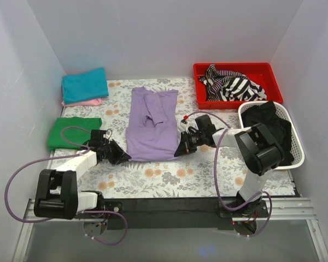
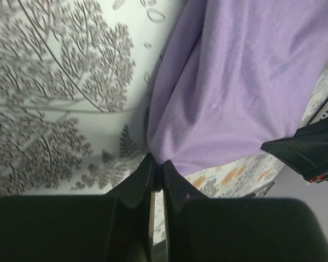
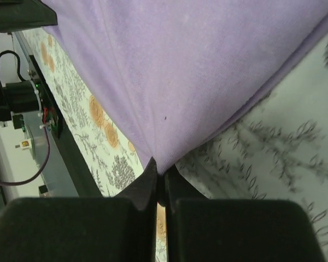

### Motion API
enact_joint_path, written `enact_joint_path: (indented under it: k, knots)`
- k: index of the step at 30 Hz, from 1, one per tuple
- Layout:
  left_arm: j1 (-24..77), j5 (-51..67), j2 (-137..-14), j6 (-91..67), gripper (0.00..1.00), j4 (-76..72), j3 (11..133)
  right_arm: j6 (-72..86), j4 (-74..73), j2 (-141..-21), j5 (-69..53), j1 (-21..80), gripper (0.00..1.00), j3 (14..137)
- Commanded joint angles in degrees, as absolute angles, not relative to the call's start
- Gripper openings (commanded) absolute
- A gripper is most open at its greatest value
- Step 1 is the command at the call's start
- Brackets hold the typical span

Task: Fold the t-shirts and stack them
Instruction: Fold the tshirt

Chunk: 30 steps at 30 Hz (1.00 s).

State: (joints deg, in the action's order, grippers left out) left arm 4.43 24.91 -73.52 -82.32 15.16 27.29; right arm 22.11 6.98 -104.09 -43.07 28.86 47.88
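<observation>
On table (image 1: 169, 177), left tool (image 2: 157, 165) and right tool (image 3: 160, 170) pinch corners of lavender t-shirt (image 1: 152, 128).

The top camera sits high up behind the two arms and looks down on the whole table (image 1: 169, 177), far enough away to show both arm bases at the bottom of the frame and the purple t-shirt (image 1: 152, 128) in the middle. The left wrist camera sits just behind the left gripper (image 2: 157, 166) and looks along its closed fingers, very close to the shirt, which fills the upper right of the frame. The right wrist camera looks past the right gripper (image 3: 160, 169) from just as close, and all three views share the shirt's near edge.
</observation>
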Motion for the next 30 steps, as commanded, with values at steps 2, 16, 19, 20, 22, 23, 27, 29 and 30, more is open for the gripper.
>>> enact_joint_path:
  k: [2, 16, 19, 20, 22, 23, 27, 29, 30]
  knots:
    - [7.6, 24.5, -67.1, -85.0, 0.0, 24.5, 29.2, 20.0, 2.4, -97.0, -41.2, 30.1, 0.01, 42.5]
    - [15.6, 23.1, -52.7, -86.3, 0.0, 47.0, 35.2, 28.3, -5.5, -72.5, -31.7, 40.6, 0.01, 32.0]
    - [15.7, 22.9, -51.2, -86.2, 0.0, 46.8, 38.7, 28.1, -7.5, -68.7, -27.4, 40.6, 0.01, 34.6]
    - [15.7, 21.9, -51.5, -86.1, 0.0, 46.6, 39.8, 27.6, -9.0, -68.4, -25.2, 40.5, 0.01, 35.8]
    - [15.8, 21.2, -53.3, -85.9, 0.0, 44.8, 43.3, 25.6, -10.8, -68.9, -23.0, 40.5, 0.01, 40.3]
    - [15.8, 21.0, -54.1, -85.5, 0.0, 43.8, 44.1, 24.7, -11.3, -69.5, -21.5, 40.5, 0.01, 42.3]
    - [15.8, 19.5, -61.0, -83.4, 0.0, 40.3, 48.6, 20.0, -14.2, -75.8, -19.0, 39.6, 0.01, 50.9]
    - [15.7, 19.2, -65.1, -82.1, 0.0, 38.4, 51.3, 17.8, -14.8, -77.9, -18.4, 38.2, 0.01, 54.9]
    - [15.7, 19.0, -66.5, -81.7, 0.0, 37.8, 52.2, 17.4, -14.9, -79.7, -18.4, 37.8, 0.01, 56.2]
